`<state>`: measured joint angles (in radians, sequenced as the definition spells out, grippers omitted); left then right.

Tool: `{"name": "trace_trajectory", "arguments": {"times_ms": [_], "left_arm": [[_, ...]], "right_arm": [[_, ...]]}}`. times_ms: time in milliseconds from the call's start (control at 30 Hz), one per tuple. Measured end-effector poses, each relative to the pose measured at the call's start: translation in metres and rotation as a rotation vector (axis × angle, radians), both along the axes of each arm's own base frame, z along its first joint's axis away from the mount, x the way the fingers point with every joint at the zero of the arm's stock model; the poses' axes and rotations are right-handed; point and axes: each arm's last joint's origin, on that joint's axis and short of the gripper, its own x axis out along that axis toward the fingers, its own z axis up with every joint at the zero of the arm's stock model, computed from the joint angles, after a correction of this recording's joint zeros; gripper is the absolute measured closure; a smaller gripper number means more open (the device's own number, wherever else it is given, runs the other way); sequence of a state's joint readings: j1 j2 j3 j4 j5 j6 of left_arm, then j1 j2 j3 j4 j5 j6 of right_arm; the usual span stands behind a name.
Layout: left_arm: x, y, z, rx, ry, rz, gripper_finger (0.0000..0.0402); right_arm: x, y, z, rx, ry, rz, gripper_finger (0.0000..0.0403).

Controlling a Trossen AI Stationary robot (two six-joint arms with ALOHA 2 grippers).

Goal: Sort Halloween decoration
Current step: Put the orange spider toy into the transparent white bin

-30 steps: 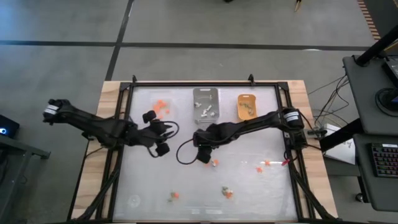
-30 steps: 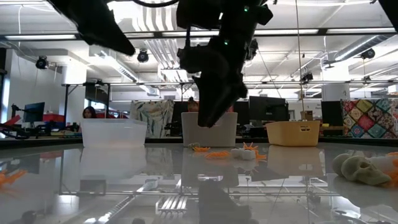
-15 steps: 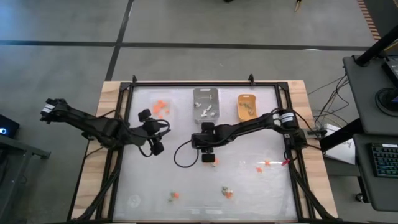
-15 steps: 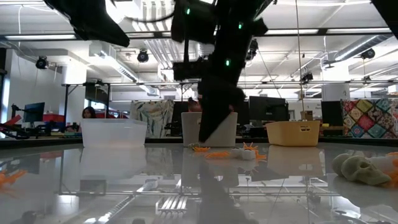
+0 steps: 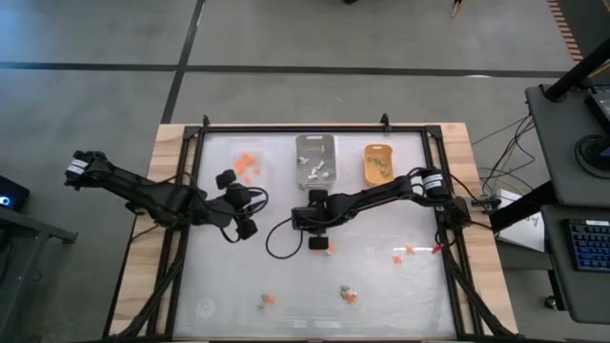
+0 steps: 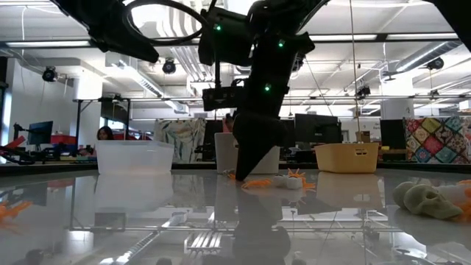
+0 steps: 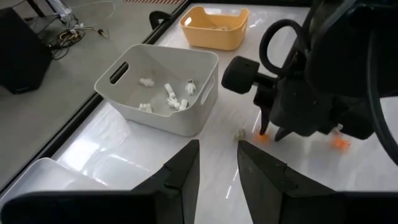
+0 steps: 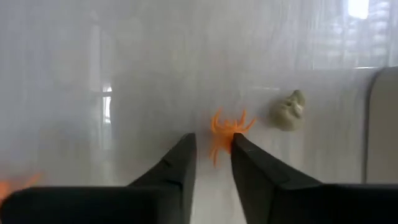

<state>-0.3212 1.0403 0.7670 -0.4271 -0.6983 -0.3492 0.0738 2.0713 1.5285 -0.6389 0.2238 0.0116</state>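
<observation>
White glossy counter mirrors ceiling lights from the open workshop room. Right gripper has jaws slightly open around an orange spider near a tan skull. Left gripper hovers open near the clear tray.

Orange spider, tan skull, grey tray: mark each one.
Orange spider [image 8: 225, 129], right wrist view, on its body.
Tan skull [image 8: 286, 111], right wrist view, on its middle.
Grey tray [image 7: 194, 118], left wrist view, on its near wall.

Right gripper at table centre, pointing down, jaws slightly parted. Left gripper hovering left-centre, jaws narrowly apart.
</observation>
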Motion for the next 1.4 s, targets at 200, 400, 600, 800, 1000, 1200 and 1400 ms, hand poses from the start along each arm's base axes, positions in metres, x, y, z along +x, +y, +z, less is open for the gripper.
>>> {"name": "trace_trajectory", "arguments": {"times_ms": [200, 400, 600, 800, 1000, 1200, 1400], "left_arm": [[0.001, 0.0, 0.001, -0.005, -0.016, 0.0, 0.031], [0.001, -0.001, 0.002, -0.008, -0.024, 0.0, 0.031], [0.001, -0.003, 0.0, -0.008, -0.02, -0.014, 0.031], [-0.002, -0.016, 0.0, -0.012, -0.033, -0.075, 0.031], [-0.013, -0.035, 0.007, 0.011, -0.08, -0.173, 0.031], [-0.035, -0.04, 0.029, 0.058, -0.237, -0.119, 0.031], [-0.051, -0.031, 0.044, 0.074, -0.313, -0.08, 0.031]], "right_arm": [[0.0, -0.002, 0.0, 0.0, 0.002, 0.009, 0.0388], [-0.002, -0.002, 0.007, 0.031, -0.01, 0.017, 0.0394], [0.0, 0.0, 0.029, 0.078, -0.103, 0.056, 0.0394], [0.012, 0.004, 0.038, 0.142, -0.274, 0.155, 0.0394], [0.032, -0.012, 0.05, 0.219, -0.612, 0.213, 0.0394], [0.046, -0.047, 0.067, 0.214, -0.895, 0.125, 0.0394], [0.058, -0.079, 0.068, 0.213, -1.031, 0.041, 0.0394]]}}
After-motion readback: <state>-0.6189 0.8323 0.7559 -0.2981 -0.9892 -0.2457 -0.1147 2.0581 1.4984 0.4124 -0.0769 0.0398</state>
